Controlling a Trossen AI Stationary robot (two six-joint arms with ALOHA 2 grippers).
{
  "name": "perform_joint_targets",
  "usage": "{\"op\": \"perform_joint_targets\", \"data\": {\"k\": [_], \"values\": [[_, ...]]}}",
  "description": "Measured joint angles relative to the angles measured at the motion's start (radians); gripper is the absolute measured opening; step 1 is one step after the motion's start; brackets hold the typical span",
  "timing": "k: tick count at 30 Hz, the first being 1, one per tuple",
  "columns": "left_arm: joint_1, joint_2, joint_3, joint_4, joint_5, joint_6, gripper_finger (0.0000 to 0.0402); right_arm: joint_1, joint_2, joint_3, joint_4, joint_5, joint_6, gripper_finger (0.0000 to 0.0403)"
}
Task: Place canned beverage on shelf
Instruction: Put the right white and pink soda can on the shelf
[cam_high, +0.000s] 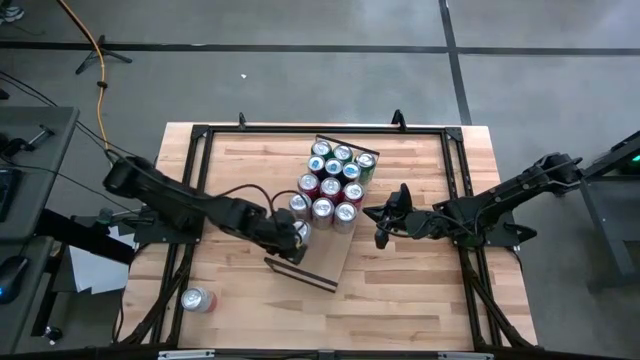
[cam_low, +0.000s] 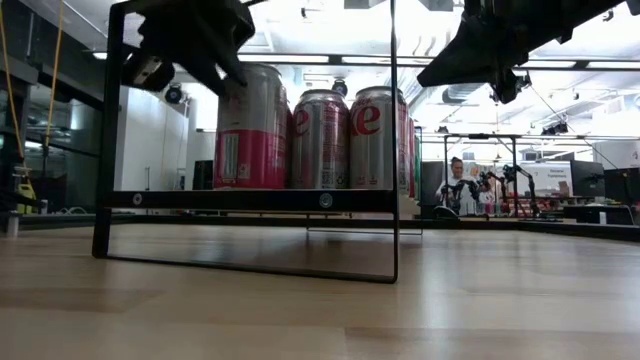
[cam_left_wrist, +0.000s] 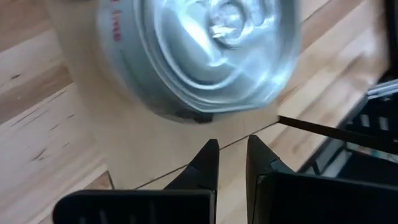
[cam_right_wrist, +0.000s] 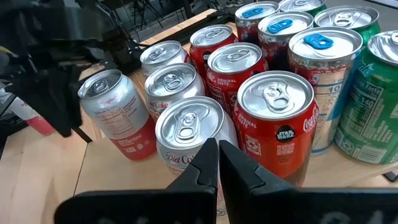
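The shelf (cam_high: 327, 258) is a light board lying slantwise mid-table, with several cans (cam_high: 332, 178) standing upright on its far half. One silver-and-red can (cam_left_wrist: 199, 53) stands alone on the board nearer the left arm. My left gripper (cam_left_wrist: 231, 155) hangs shut just above and beside that can (cam_high: 301, 229), pointing steeply down, its tips clear of the rim. My right gripper (cam_right_wrist: 217, 163) is shut and hovers at the right of the can cluster, near a Diet Coke can (cam_right_wrist: 186, 134).
Another can (cam_high: 198, 298) stands upright on the tabletop near the front left. Black frame rails (cam_high: 200, 150) run around the table. The shelf's dark end rail (cam_low: 250, 200) stands at its near end. Bare board lies between the lone can and that rail.
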Motion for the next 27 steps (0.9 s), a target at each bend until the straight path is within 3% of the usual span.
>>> {"op": "perform_joint_targets", "data": {"k": [14, 22, 27], "values": [[0.04, 0.013, 0.0, -0.012, -0.112, 0.013, 0.0, 0.0, 0.0, 0.0, -0.001, 0.0, 0.0, 0.0], [0.064, 0.005, 0.0, -0.012, -0.089, 0.04, 0.0, 0.0, 0.0, 0.0, -0.001, -0.005, 0.003, 0.0], [0.035, -0.08, 0.002, -0.01, -0.038, 0.08, 0.0, 0.0, 0.0, 0.0, -0.001, -0.006, 0.0, 0.0]]}}
